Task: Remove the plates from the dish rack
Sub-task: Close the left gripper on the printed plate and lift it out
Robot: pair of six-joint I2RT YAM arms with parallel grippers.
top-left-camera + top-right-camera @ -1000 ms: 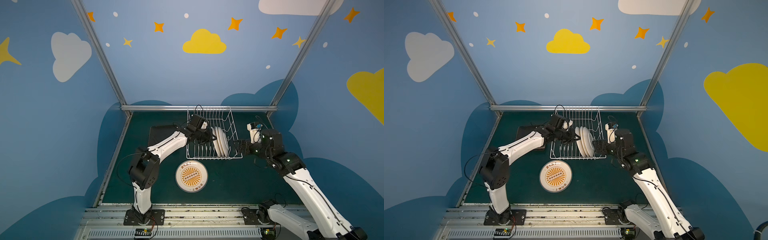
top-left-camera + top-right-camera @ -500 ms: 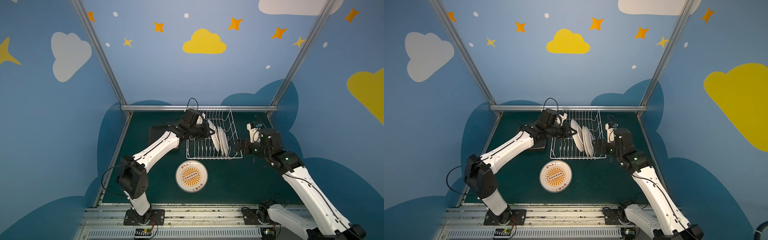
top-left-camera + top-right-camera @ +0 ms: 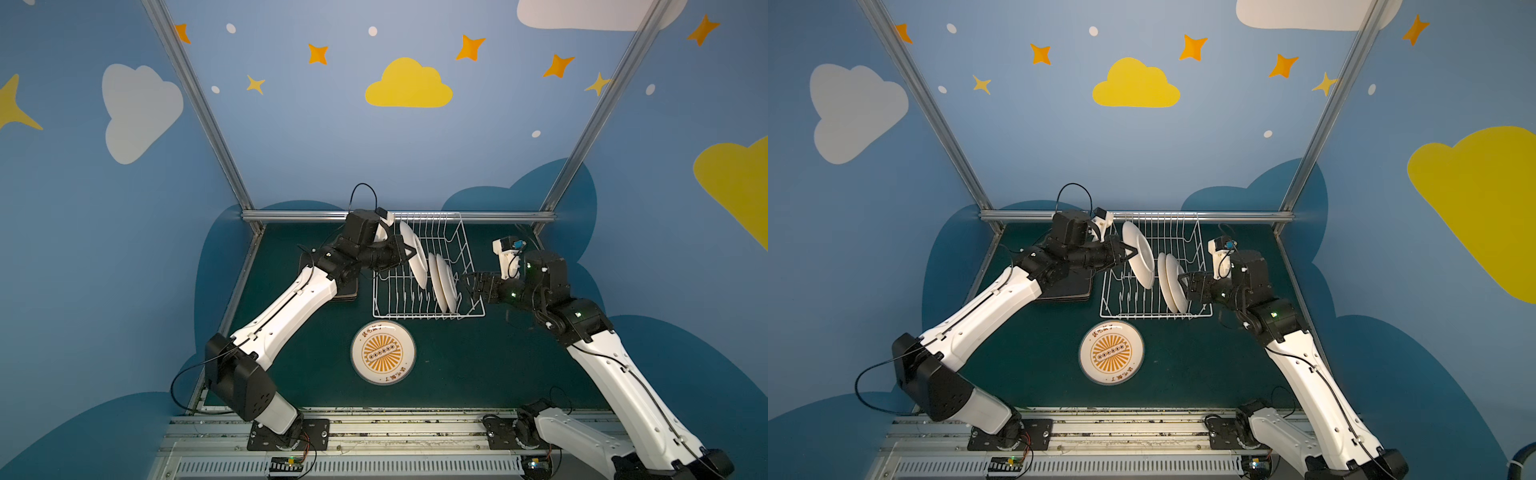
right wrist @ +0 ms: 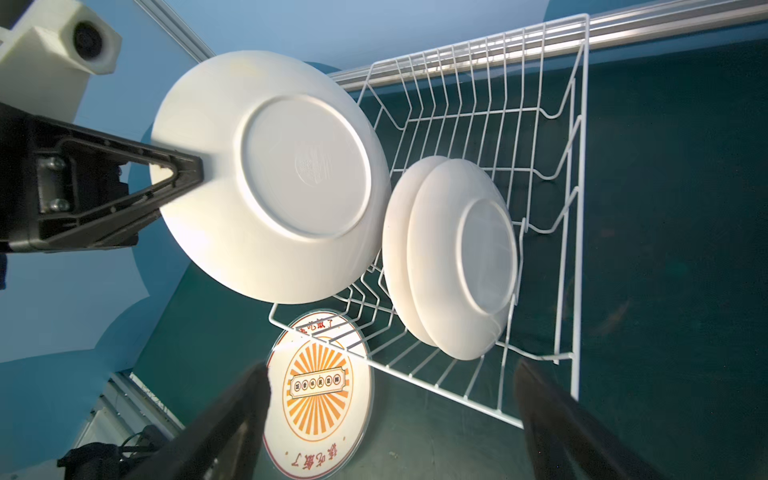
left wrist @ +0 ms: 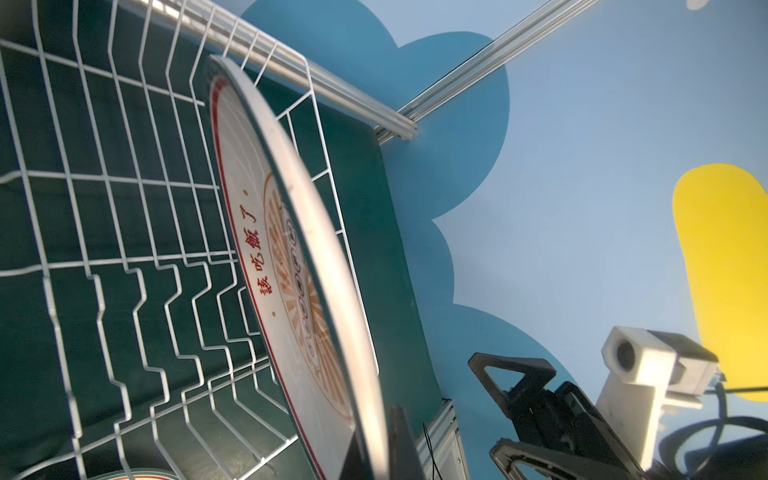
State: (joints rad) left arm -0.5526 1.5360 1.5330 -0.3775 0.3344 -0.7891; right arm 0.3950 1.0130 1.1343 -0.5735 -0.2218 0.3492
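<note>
Since a second ago the left tool (image 3: pixel 409 252) has been raised and drawn back over the rack (image 3: pixel 399 306), and a round white plate (image 3: pixel 417 262) has been lifted with it out of the row. The round white plate is pinched at its rim between the tool's fingers. It is held on edge and tilted over the rack's left half, higher than the others. Its plain back is turned toward the right arm, and its orange sunburst face is seen in the left wrist view. Two white plates (image 3: pixel 444 286) are left standing on edge, side by side, in the rack's right part. The right tool (image 3: pixel 466 287) is held spread wide just beside the rack's right side, near those two, with nothing gripped. A sunburst plate (image 3: pixel 382 352) is laid face up on the green surface (image 3: pixel 478 365) just in front of the rack. A dark stack (image 3: pixel 351 294) is seen left of the rack, partly hidden by the left arm.
</note>
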